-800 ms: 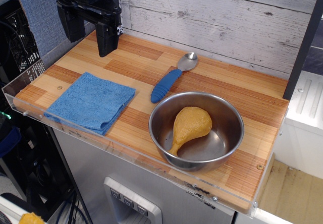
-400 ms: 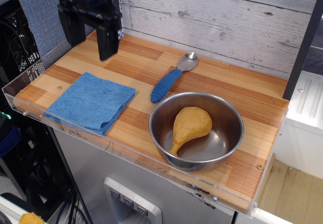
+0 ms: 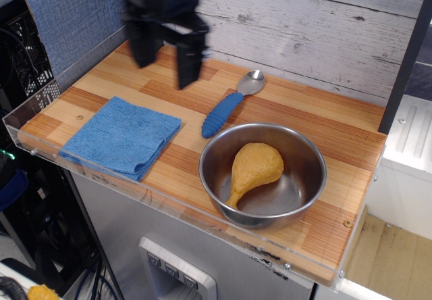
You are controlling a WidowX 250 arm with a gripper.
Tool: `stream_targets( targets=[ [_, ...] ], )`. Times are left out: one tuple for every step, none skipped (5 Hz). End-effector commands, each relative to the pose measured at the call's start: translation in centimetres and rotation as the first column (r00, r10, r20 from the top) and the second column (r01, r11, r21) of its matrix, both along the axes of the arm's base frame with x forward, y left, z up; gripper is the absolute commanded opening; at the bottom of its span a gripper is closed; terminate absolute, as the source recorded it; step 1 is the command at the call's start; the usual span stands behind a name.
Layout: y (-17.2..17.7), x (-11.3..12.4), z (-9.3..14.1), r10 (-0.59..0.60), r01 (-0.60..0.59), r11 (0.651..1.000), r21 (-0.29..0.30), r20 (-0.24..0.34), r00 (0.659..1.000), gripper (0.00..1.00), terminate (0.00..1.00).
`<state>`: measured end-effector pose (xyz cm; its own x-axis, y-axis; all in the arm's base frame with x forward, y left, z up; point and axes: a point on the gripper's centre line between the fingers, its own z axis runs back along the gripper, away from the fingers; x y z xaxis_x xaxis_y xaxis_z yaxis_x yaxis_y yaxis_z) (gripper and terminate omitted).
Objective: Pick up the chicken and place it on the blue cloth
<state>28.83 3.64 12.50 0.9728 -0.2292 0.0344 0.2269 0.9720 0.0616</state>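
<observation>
1 chicken [image 3: 255,167] in bowl [image 3: 307,153] | 1 blue cloth [image 3: 121,136] | 1 spoon [image 3: 229,104]

A robot test bench dressed up as a kitchen counter.

The striped wooden worktop [image 3: 290,128] has a clear acrylic rim [image 3: 169,202] screwed along its edges, a whitewashed plank backdrop [image 3: 304,26] stands behind it, and black equipment racks [image 3: 27,50] with cables crowd the left side (a lab mock-up rather than a home kitchen).
</observation>
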Motion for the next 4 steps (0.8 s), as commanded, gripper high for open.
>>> stream_targets(
  targets=[
    [-4.3, -0.1, 1.1, -0.115, 0.114, 0.993, 0.018, 0.032, 0.993, 1.0, 0.0],
    [-5.8, -0.4, -0.9, -0.183, 0.183, 0.983, 0.026, -0.02, 0.983, 1.0, 0.0],
    [-7.0, -0.9, -2.5, -0.242, 0.245, 0.968, 0.06, -0.058, 0.969, 1.0, 0.0],
    [-7.0, -1.8, -4.5, -0.266, 0.273, 0.959, 0.07, -0.101, 0.959, 1.0, 0.0]
  ],
)
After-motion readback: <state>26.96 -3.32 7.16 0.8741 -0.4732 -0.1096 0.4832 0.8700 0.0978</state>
